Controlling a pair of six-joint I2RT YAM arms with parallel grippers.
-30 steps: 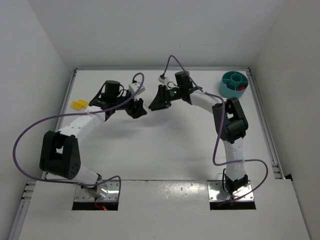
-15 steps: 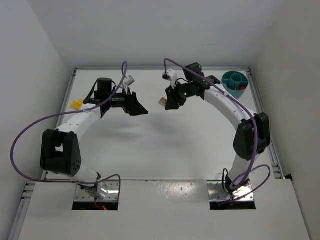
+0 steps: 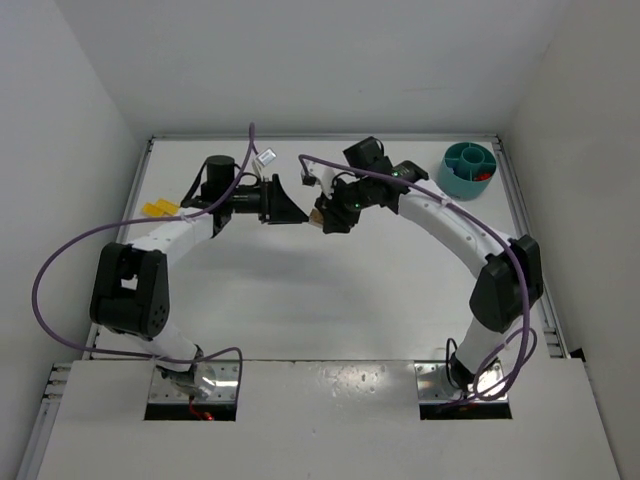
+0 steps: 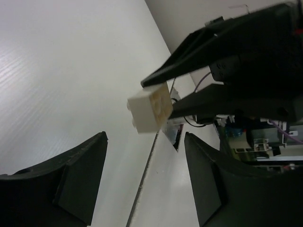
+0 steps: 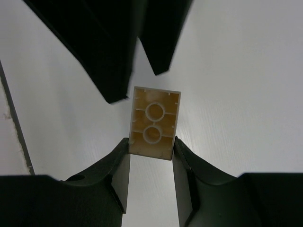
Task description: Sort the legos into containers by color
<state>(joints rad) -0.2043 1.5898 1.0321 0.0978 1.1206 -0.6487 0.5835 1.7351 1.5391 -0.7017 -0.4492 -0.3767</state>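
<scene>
Two grippers: left gripper [image 3: 285,207] and right gripper [image 3: 325,215] facing tip to tip above the far middle of the white table [image 3: 300,290].
Right pincer: clenched on a cream brick [image 5: 154,122], pinching one end by its two long sides, with the hollow underside and two round tubes turned to the wrist camera.
Left pincer: spread wide and gripping nothing, with the brick just beyond its fingertips and untouched.
Brick position: in the air between the two grippers, off the table, free end poking toward the left fingers.
Teal tub [image 3: 467,168]: far right corner, well apart from both grippers, with one red piece [image 3: 482,178] showing in a compartment on its right side.
Yellow legos [image 3: 157,209]: on the table near the left edge, beside the left arm.
Step in hand: probably a mid-air hand-over or re-grip of the cream brick, ahead of dropping it in its compartment.
Next move: likely calls for the left fingers to slide around the free end and close squarely before the right pair lets go; little exposed brick, so careful alignment needed.
Change from half a second ago: grippers then clearly apart, now almost meeting. Brick already pinched on the right then. Tub and yellow legos unmoved.
</scene>
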